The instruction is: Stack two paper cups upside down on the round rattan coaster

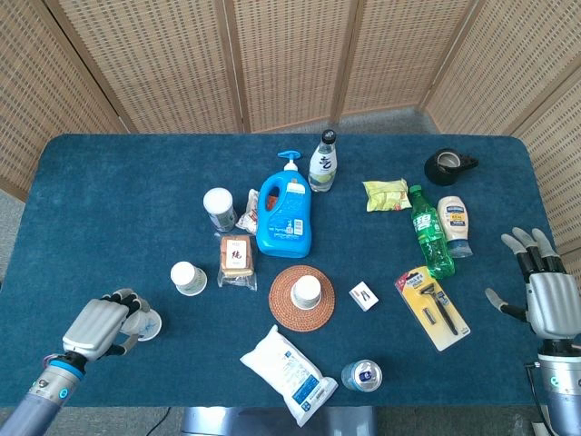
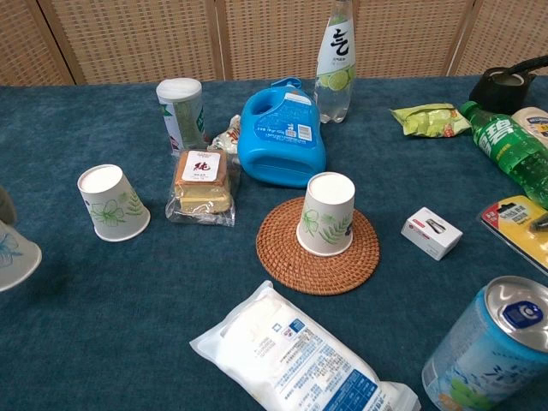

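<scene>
Head view: left hand (image 1: 98, 327) has its fingers curled round a paper cup (image 1: 148, 325) near the table's front-left edge. Right hand (image 1: 543, 295) is spread wide, holding nothing. One cup (image 1: 308, 291) sits inverted on the rattan coaster (image 1: 283, 307).

Chest view: the held cup (image 2: 13, 254) looks clear of the cloth. Thin, light, crushable, so grip the mid-wall gently.

White cups (image 2: 326, 213) w/ green leaf print, tan woven coaster (image 2: 318, 247), blue cloth (image 2: 154, 274).

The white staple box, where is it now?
In the head view the white staple box lies right of the round rattan coaster, left of the razor pack.
</scene>
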